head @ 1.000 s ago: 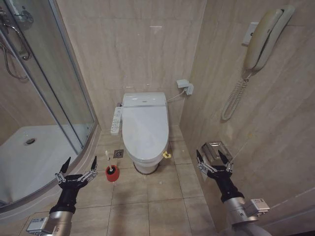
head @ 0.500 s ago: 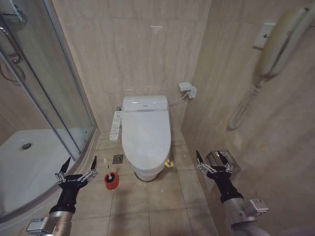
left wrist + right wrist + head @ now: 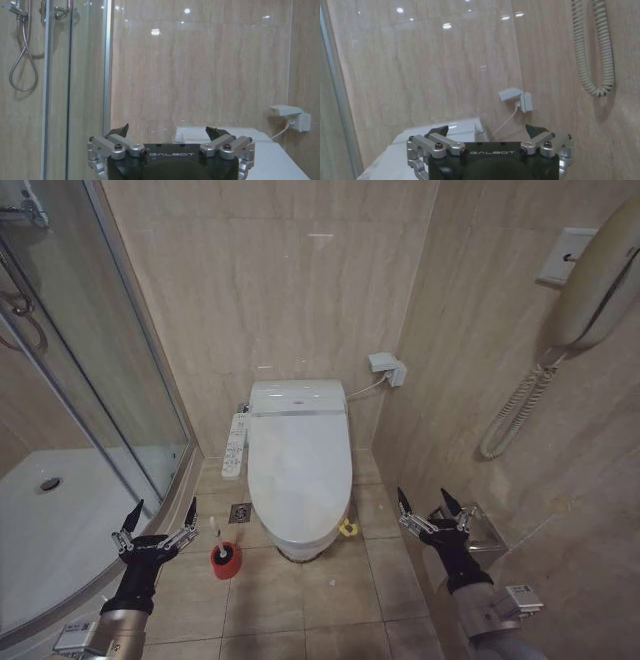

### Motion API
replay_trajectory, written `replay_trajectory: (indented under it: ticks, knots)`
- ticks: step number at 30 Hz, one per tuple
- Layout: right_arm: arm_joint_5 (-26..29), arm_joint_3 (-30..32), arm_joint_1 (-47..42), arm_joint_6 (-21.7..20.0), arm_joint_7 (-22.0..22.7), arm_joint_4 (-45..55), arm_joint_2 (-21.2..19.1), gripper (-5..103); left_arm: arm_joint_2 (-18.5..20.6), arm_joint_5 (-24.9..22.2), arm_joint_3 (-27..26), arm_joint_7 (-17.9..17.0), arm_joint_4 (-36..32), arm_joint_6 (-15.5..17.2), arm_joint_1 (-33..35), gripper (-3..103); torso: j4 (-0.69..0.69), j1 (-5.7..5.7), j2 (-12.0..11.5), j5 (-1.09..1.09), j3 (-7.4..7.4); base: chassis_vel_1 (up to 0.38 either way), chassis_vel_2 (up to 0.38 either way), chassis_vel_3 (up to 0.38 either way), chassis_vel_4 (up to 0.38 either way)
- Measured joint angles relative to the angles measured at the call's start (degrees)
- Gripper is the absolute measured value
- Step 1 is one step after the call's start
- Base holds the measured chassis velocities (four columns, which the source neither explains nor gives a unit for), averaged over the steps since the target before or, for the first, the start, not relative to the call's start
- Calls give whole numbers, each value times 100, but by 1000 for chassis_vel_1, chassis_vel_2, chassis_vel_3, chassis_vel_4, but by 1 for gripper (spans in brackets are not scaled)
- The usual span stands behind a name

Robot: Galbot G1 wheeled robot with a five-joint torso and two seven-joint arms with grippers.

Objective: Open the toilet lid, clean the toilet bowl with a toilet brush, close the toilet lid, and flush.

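Toilet lid (image 3: 298, 475) is down, so the bowl interior is hidden – from the toilet bowl (image 3: 300, 547) just the outer base shows under the lid's front edge. Small yellow loop tag (image 3: 347, 528) sticks out at the lid's front right edge, near the floor. White button panel (image 3: 235, 446) runs along the toilet's left side; its markings are too small to read.

Toilet brush (image 3: 226, 554) stands in its red cup holder (image 3: 225, 562) on the floor (image 3: 300, 600), just left of the bowl base, head down inside; white handle sticks up. Floor drain (image 3: 240, 512) lies btwn panel and brush.

Left pincer (image 3: 156, 517) hangs low left, near the shower's curved sill, fingers spread wide, nothing in them; left wrist view confirms the gap (image 3: 170, 133), w/ lid and tank partly blocked by the pincer body. Right pincer (image 3: 430, 505) hangs low right by the wall, also spread wide and empty (image 3: 490, 131), in front of a shiny metal paper holder (image 3: 480, 525) which it partly covers.

Room: narrow beige-tiled bathroom, tile floor. Glass shower enclosure (image 3: 90, 380) at left w/ white tray and drain – cut off by the frame edge. Wall phone (image 3: 600, 280) w/ coiled cord at right, top cropped. Wall socket (image 3: 388, 367) w/ cable behind the tank.
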Motion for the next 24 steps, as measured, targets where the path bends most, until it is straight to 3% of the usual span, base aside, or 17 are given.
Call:
replay_trajectory:
  ticks: [7, 24]
  knots:
    - [11, 21, 62, 118, 166, -39, -26, 100, 0, 0, 0, 0, 0, 0, -4, 100, 1, 10, -3, 0, 4, -95, 79, 83, -85]
    - [5, 61, 33, 128, 11, -57, -20, 100, 0, 0, 0, 0, 0, 0, -2, 100, 0, 3, -1, 0, 2, -6, 7, 6, -6]
